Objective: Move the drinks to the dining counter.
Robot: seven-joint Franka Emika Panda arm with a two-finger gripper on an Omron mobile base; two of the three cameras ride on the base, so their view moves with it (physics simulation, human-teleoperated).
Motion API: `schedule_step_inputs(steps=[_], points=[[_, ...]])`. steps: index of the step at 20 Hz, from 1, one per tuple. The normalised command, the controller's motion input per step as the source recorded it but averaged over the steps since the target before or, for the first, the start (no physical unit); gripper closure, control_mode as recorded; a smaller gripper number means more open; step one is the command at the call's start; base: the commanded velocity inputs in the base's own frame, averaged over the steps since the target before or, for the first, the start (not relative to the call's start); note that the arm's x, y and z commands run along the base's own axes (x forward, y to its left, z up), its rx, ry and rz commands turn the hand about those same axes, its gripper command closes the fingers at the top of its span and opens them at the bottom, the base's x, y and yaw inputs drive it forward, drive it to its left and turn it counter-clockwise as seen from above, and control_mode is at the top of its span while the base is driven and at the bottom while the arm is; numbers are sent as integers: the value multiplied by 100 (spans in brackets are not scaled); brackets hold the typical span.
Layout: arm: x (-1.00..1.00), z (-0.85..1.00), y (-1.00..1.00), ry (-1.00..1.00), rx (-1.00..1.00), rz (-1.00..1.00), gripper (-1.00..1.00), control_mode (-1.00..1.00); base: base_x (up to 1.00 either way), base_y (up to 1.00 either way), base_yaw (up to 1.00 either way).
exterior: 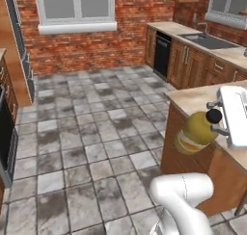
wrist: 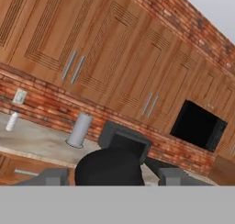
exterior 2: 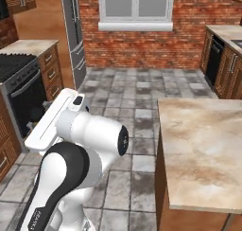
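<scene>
Centrally, the gripper (exterior: 216, 124) is closed on the juice bottle (exterior: 195, 133), its two grey fingers (exterior: 220, 130) pinching the neck just under the round black cap, while the squat yellow body with its orange label hangs tilted, cap up and toward the hand. Seen from the hand, the cap (wrist: 108, 168) sits between the finger tips. The bottle hangs in the air just beside the near edge of the dining counter (exterior 2: 203, 145), off to the floor side and not yet over the stone top. Judged from this pose, the chief risk is a slip: the body is heavy, smooth and rounded, and only the narrow neck is pinched, so a quick swing could twist it loose onto the tiled floor (exterior: 91, 128); carried too low, it could also strike the counter's edge or wooden base. That counter is a broad slab of beige-brown marbled stone, flat and glossy. Well apart from it, on the far counter under ribbed wooden wall cabinets (wrist: 105, 48), stand a grey paper-towel roll (wrist: 79, 130) and the small clear water bottle (wrist: 12, 121), both upright cylinders against a rough red brick wall.
</scene>
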Motion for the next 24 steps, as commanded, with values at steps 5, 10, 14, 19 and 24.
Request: schedule_step_inputs(steps=[5,10,14,19,24], points=[[0,0,0,0,0,0,100,100,-13,0,-35],[0,0,0,0,0,0,100,100,-5,0,-38],[0,0,0,0,0,0,100,100,-8,0,-37],[0,0,0,0,0,0,100,100,-12,0,-35],[0,0,0,0,0,0,100,100,-4,0,-33]])
